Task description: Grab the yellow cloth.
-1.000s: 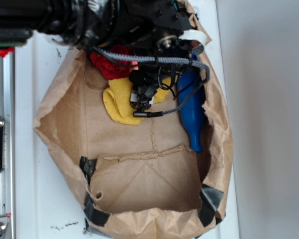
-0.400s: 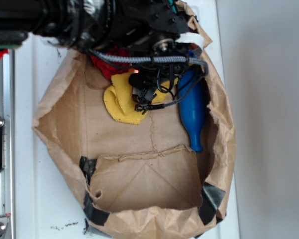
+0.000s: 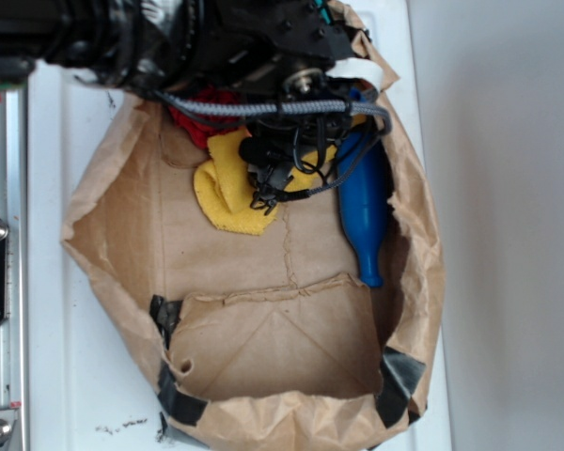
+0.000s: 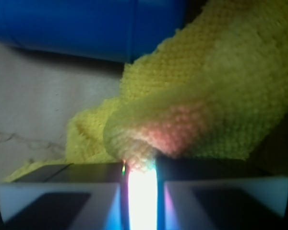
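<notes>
The yellow cloth (image 3: 227,193) lies bunched in the upper part of a brown paper bag (image 3: 122,235), below the black arm. My gripper (image 3: 271,177) sits on its right part. In the wrist view a raised fold of the yellow cloth (image 4: 182,115) is pinched between the two fingers (image 4: 72,191), which stand close together with only a narrow bright slit between them. My gripper (image 4: 140,165) is shut on that fold. The cloth's upper edge is hidden under the arm.
A blue bottle (image 3: 365,211) lies right of the cloth, neck pointing down; it shows as the blue bottle (image 4: 86,24) in the wrist view. A red cloth (image 3: 199,120) peeks out above the yellow one. The bag's crumpled walls ring everything, with black tape (image 3: 174,390) at its lower corners.
The gripper has shifted slightly up and left on the cloth, and the cloth has bunched up into a taller fold. The bottle has barely moved.
</notes>
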Robot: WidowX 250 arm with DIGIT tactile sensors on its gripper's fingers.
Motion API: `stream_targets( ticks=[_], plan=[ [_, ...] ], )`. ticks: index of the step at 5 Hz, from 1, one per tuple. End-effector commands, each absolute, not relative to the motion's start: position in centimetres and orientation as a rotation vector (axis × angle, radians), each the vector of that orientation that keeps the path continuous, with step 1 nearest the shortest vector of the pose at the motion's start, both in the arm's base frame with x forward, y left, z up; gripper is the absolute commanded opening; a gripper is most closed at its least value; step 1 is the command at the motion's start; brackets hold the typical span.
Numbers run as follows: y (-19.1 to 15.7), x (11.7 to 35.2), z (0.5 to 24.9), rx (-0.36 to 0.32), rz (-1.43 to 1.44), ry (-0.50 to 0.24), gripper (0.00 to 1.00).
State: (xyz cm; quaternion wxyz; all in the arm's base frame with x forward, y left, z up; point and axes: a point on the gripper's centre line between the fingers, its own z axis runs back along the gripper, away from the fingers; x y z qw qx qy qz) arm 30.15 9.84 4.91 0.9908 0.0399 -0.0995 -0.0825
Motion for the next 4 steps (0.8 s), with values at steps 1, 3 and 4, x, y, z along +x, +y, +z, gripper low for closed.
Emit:
stream_targets(
  ticks=[1, 3, 4],
  plan=[
    [7.3, 28.7, 13.7, 0.028, -0.170, -0.334, 0.00],
    [4.3, 27.4, 18.5, -0.083, -0.204, -0.316, 0.00],
    [2.0, 27.3, 19.1, -0.001, -0.202, -0.337, 0.00]
  ],
)
